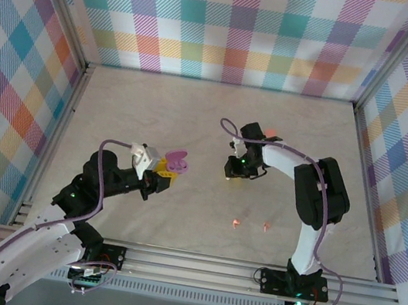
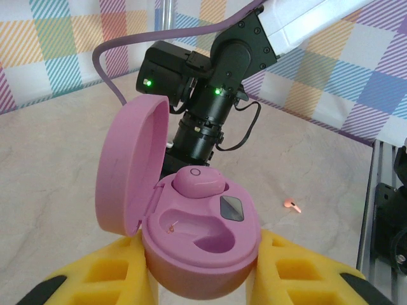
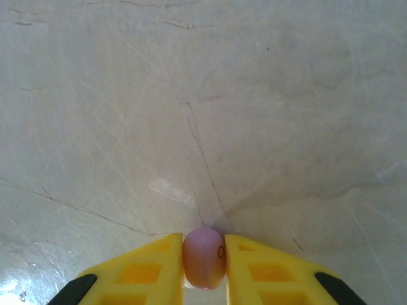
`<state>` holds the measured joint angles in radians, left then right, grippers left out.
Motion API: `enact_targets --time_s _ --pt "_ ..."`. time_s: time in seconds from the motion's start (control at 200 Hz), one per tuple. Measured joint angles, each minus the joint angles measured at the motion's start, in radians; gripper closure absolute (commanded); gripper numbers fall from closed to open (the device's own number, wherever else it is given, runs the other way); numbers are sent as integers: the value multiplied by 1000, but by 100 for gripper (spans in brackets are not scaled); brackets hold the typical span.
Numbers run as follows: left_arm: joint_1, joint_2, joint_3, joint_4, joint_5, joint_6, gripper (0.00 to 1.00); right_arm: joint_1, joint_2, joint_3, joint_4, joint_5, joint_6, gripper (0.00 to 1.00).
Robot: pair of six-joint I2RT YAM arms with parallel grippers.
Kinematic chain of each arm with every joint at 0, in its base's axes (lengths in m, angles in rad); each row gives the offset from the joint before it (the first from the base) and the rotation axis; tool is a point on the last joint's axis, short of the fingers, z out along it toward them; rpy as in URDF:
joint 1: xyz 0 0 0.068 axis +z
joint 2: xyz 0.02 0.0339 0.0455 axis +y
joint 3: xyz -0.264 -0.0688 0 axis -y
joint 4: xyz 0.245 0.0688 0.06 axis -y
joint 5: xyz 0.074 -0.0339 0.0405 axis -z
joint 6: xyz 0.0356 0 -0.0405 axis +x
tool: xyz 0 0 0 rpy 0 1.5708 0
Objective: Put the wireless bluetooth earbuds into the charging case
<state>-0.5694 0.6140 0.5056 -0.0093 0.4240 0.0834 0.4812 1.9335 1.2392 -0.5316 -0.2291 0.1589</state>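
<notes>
I am pinching a lilac bud point(image 3: 204, 260) in the right gripper point(image 3: 203, 243), jaws closed on its flanks. It looks tiny, light and slick, so I am judging a soft, centred squeeze best. At 9 o'clock from it, the left gripper point(image 2: 202, 273) is clamping the open case point(image 2: 210, 222) by its sides. A seated bud point(image 2: 198, 181) is filling 12 o'clock, and the socket point(image 2: 213, 241) at 5 is free.

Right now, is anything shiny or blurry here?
Right wrist: light glares off the table at bottom left, and the lilac earbud in the right end effector looks slightly soft. Left wrist: the open pink case is sharp; green lights glow on the right arm.
</notes>
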Motion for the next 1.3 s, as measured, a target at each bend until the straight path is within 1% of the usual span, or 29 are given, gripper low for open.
enact_targets --time_s 0.28,0.485,0.755,1.035,1.3 --pt "0 -16 0 -13 -7 -4 84 11 -27 20 -69 28 13 83" --pt "0 -28 -41 38 -26 -27 84 11 -143 61 -140 50 21 83" --pt "0 3 -42 81 -41 -52 84 11 -285 123 -234 65 27 84" --pt "0 100 -42 167 -44 -76 85 18 -394 194 -314 70 51 85" --pt "0 213 -20 234 -18 -83 86 74 -502 258 -367 88 76 85"
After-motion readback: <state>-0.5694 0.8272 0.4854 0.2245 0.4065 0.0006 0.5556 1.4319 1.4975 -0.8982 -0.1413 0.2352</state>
